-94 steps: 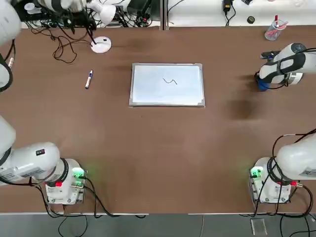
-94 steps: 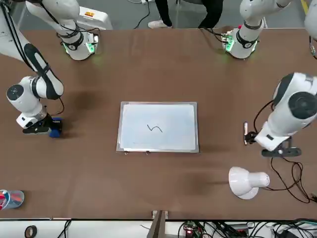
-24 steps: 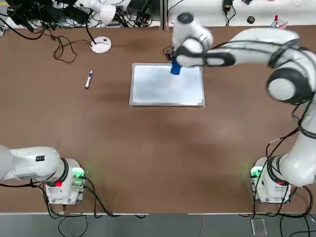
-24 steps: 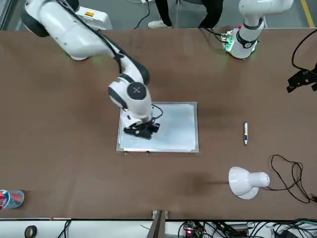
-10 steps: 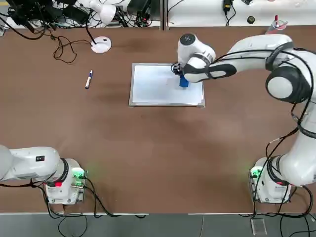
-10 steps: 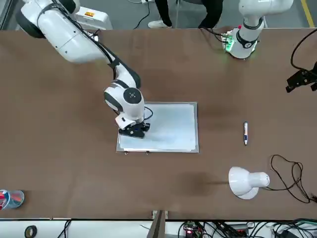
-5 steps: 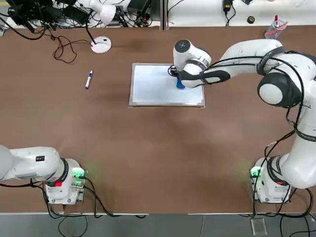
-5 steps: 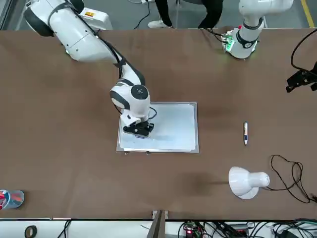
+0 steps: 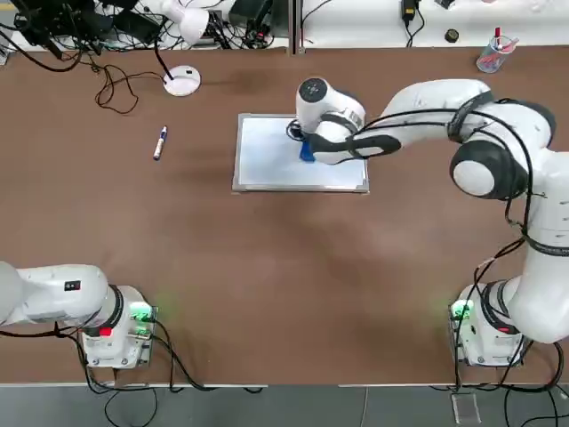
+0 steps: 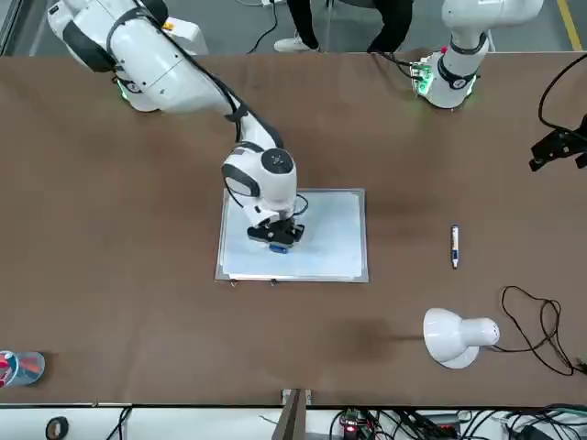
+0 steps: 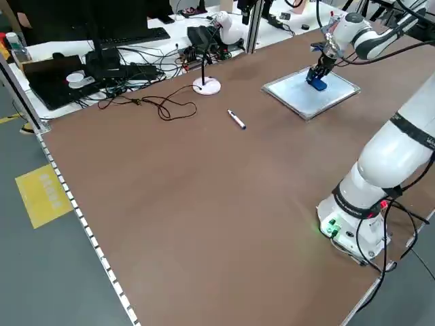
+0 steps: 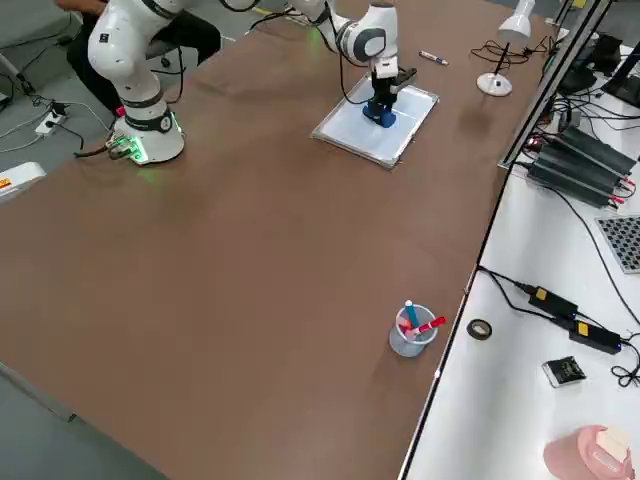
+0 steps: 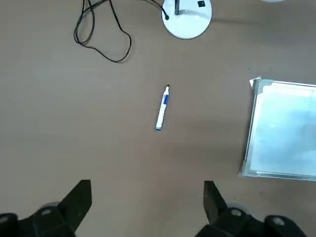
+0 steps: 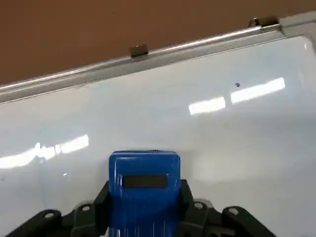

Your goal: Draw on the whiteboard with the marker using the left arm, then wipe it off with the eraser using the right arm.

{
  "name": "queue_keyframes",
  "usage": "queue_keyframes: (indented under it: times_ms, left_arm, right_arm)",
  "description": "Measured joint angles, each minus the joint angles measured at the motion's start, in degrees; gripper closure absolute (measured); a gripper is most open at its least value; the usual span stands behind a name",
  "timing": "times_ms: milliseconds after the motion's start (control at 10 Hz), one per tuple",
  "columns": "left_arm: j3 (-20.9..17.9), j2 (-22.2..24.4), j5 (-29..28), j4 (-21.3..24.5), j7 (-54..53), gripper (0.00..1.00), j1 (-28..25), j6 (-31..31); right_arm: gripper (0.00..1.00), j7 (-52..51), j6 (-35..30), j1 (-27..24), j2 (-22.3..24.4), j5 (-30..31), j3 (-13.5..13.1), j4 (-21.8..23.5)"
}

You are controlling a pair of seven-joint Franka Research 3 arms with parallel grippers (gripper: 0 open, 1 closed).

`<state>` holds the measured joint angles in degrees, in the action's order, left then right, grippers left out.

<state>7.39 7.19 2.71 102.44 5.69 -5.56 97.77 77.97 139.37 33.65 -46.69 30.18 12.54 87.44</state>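
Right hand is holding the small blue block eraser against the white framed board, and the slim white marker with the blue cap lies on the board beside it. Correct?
Not quite. The slim white marker lies on the brown table, apart from the white framed board, as the top view shows. The right hand does hold the small blue block eraser against the board.

The whiteboard (image 14: 237,128) has a smooth, glossy white face that mirrors the lights, edged by a thin brushed-metal frame. The eraser (image 14: 143,190) looks like smooth blue plastic. The desk (image 9: 267,267) is matt brown, and the right arm (image 9: 427,102) is shiny white plastic.
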Motion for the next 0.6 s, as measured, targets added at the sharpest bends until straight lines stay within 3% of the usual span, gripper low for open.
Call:
queue_keyframes:
  times_ms: [600]
  left_arm:
    - [0.0,0.0,0.0,0.0,0.0,0.0,0.0,0.0]
  right_arm:
    - [0.44,5.07,1.8,3.85,-1.8,0.38,-0.43,-2.56]
